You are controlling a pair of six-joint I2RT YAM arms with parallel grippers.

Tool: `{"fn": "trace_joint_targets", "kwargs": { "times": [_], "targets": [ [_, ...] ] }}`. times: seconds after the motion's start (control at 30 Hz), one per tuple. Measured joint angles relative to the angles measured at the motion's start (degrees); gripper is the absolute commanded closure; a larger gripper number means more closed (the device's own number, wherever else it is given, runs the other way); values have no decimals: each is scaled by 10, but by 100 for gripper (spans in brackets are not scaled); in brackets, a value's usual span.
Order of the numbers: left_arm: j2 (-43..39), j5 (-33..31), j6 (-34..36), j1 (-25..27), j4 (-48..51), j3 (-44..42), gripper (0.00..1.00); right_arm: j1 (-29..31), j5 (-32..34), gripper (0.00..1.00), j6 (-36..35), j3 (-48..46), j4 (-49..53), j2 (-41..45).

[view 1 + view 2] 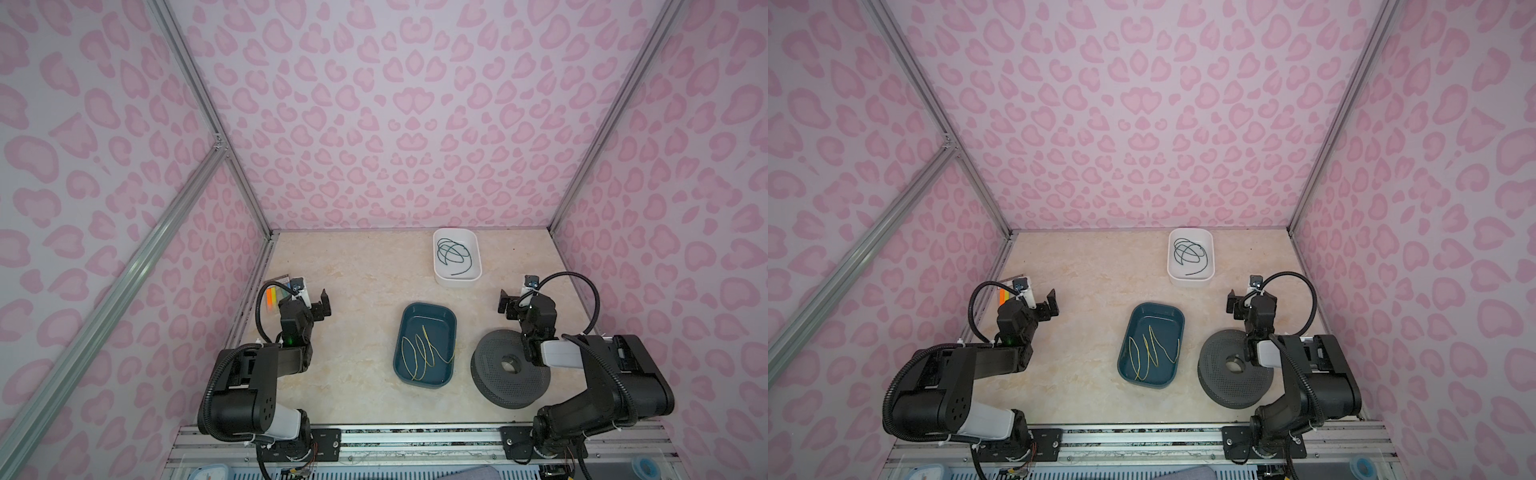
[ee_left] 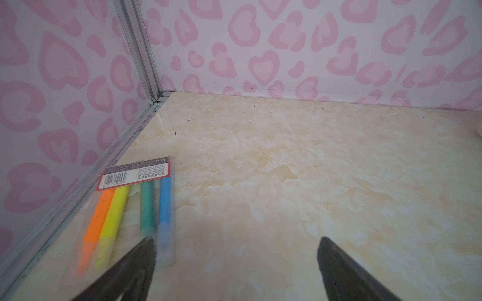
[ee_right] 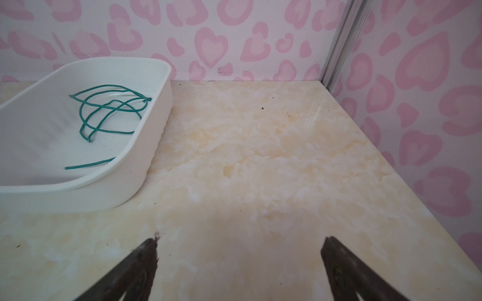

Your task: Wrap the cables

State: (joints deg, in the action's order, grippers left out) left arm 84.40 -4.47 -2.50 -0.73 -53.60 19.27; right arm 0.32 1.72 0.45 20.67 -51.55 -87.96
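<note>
Left wrist view: left arm's jaws spread wide and empty over the bare marbled worktop (image 2: 287, 169), with a clear pack of coloured markers (image 2: 135, 198) near them by the wall. Mid-worktop in both top views, the thin yellow wire (image 1: 428, 345) lies in loose zigzag loops inside a dark teal plastic tray (image 1: 400, 340), untouched. Likely featherlight, limp and springy, so it will slip and trail. Best pinched near a free end. Right of it: dark perforated spool (image 1: 498, 386), then right arm's jaws, also spread and empty. White plastic tray (image 1: 457, 280) with green cord (image 3: 109, 106) sits farther back.
</note>
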Motion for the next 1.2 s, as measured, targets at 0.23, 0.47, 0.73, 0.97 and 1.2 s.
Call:
{"fn": "trace_joint_targets", "kwargs": {
  "times": [0.23, 0.47, 0.73, 0.97, 1.2],
  "targets": [
    [0, 0, 0, 0, 0, 0, 2, 0, 0, 0, 0, 0, 0, 0],
    [0, 0, 0, 0, 0, 0, 2, 0, 0, 0, 0, 0, 0, 0],
    [0, 0, 0, 0, 0, 0, 2, 0, 0, 0, 0, 0, 0, 0],
    [0, 0, 0, 0, 0, 0, 2, 0, 0, 0, 0, 0, 0, 0],
    [0, 0, 0, 0, 0, 0, 2, 0, 0, 0, 0, 0, 0, 0]
  ]
}}
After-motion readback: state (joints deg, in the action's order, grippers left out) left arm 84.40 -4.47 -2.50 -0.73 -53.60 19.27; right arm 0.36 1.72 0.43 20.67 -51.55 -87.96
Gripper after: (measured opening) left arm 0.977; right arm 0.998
